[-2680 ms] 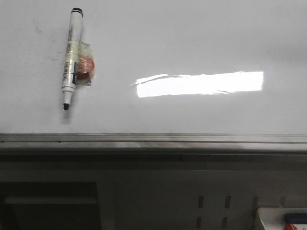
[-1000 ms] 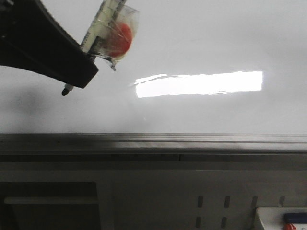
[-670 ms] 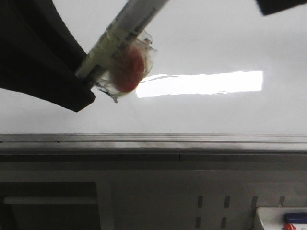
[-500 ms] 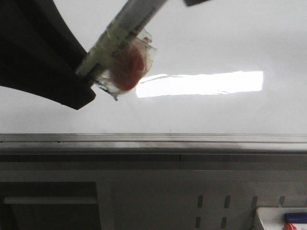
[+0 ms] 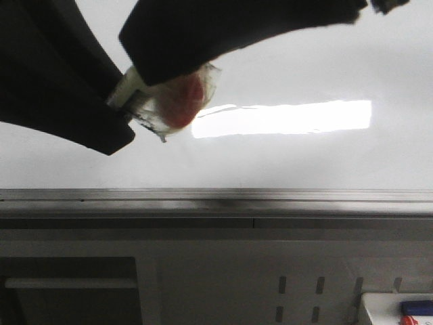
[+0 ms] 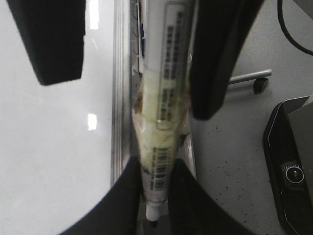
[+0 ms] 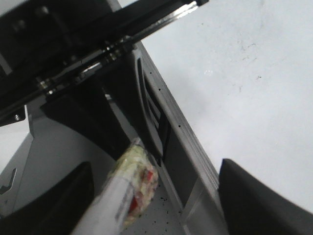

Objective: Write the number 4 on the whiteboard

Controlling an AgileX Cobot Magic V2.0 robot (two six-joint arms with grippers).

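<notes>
The whiteboard (image 5: 304,54) is glossy white, with a bright light reflection and a grey edge rail (image 5: 270,196). No number 4 shows on it. My left gripper (image 6: 155,196) is shut on the tip end of a white marker (image 6: 166,98) and holds it off the board. In the front view the marker's taped red lump (image 5: 184,101) shows beside the left gripper (image 5: 120,112). My right gripper (image 7: 156,200) is open, its jaws standing either side of the marker's barrel (image 7: 122,196). One of its fingers (image 5: 223,34) covers the upper barrel in the front view.
Below the rail is a grey frame with slots (image 5: 298,284). A white box (image 5: 399,311) with blue and red items sits at the bottom right. The left wrist view shows speckled floor, a black case (image 6: 291,166) and a caster wheel (image 6: 259,84).
The marker lay on the board; my left gripper took hold of it and lifted it. My right gripper came in from the upper right and now straddles the barrel.
</notes>
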